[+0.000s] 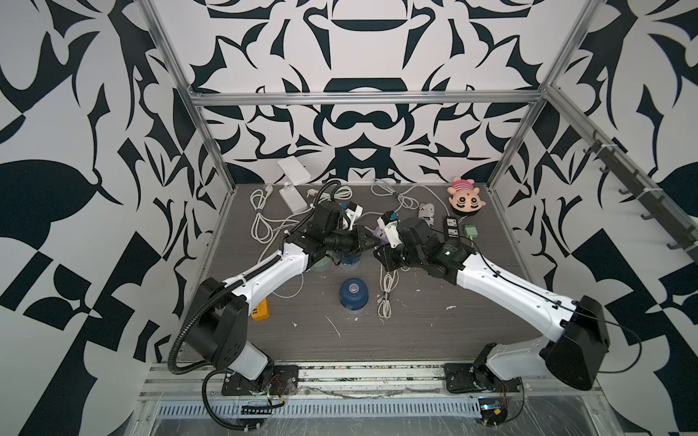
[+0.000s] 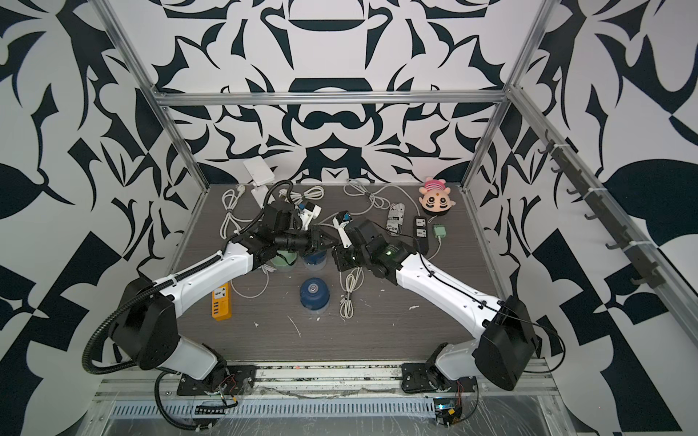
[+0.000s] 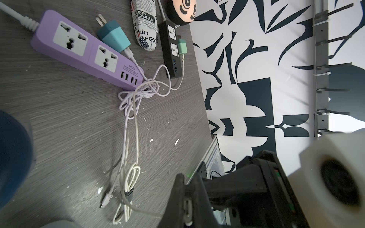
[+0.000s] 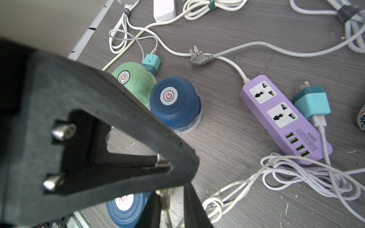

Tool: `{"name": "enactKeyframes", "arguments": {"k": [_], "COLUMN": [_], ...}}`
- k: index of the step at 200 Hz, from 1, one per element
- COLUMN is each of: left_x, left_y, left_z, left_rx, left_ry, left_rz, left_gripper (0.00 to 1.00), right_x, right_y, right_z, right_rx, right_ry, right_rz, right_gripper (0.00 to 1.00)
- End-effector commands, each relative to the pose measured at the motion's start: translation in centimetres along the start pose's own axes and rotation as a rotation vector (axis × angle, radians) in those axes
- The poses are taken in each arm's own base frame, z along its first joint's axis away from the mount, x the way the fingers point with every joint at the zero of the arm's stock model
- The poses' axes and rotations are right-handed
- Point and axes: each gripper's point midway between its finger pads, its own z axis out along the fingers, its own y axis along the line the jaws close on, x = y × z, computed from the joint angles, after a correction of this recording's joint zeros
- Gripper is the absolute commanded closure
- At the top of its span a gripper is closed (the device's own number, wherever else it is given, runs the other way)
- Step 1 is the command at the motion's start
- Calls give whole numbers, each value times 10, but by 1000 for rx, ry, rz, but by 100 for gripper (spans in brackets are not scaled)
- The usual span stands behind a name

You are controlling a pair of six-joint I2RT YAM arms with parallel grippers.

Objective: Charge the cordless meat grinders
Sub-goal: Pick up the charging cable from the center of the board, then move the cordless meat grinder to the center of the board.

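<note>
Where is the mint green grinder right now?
In the right wrist view the mint green grinder stands beside a navy grinder and a teal charger; in both top views it peeks out under the left arm.

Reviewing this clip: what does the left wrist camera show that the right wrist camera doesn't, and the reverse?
Only the left wrist view: the black power strip with a mint adapter on it, and the plush face. A blurred blue shape at its edge may be a grinder.
Only the right wrist view: the mint green grinder beside a navy grinder, a second navy grinder partly hidden, and a grey plug.
Both: the purple power strip, the teal adapter beside it and the tangled white cables.
</note>
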Motion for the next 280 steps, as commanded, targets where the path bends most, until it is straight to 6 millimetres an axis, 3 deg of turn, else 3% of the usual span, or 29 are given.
{"name": "enactKeyframes", "arguments": {"k": [1,77,111,133,141,158,174,193,218,254,277,280], "left_x": [-3,1,3,3,3,0,-6,-9,6,43,68,69], "left_y": [-6,-2,1,0,1,4,13,32,59,95,110,104], "left_z": [-7,-4,-3,-4,-4,-10,-21,-39,-58,-72,-68,-71], "left_rx": [17,19,15,14,10,-22,-73,-172,-338,-458,-491,-479], "left_ry": [-25,-4,-2,-3,-6,-28,-62,-97,-86,-53,-31,-44], "left_rz": [7,-8,-14,-14,-13,-16,-28,-52,-38,-85,-125,-118], "left_gripper": [100,100,100,100,90,54,40,33,26,24,18,17], "right_x": [-17,-24,-25,-24,-24,-20,-14,-3,6,19,33,35], "right_y": [8,10,11,10,10,7,-4,-23,-48,-53,-56,-56], "right_z": [-16,-19,-18,-18,-19,-20,-22,-24,-32,-32,-24,-22], "right_rx": [-21,-28,-28,-27,-26,-12,40,144,277,288,287,283], "right_ry": [-56,-80,-77,-75,-75,-70,-56,-24,10,41,75,79], "right_rz": [-6,-6,-11,-14,-16,-26,-36,-59,-99,-106,-85,-81], "right_gripper": [81,83,100,100,100,100,100,100,100,100,100,100]}}
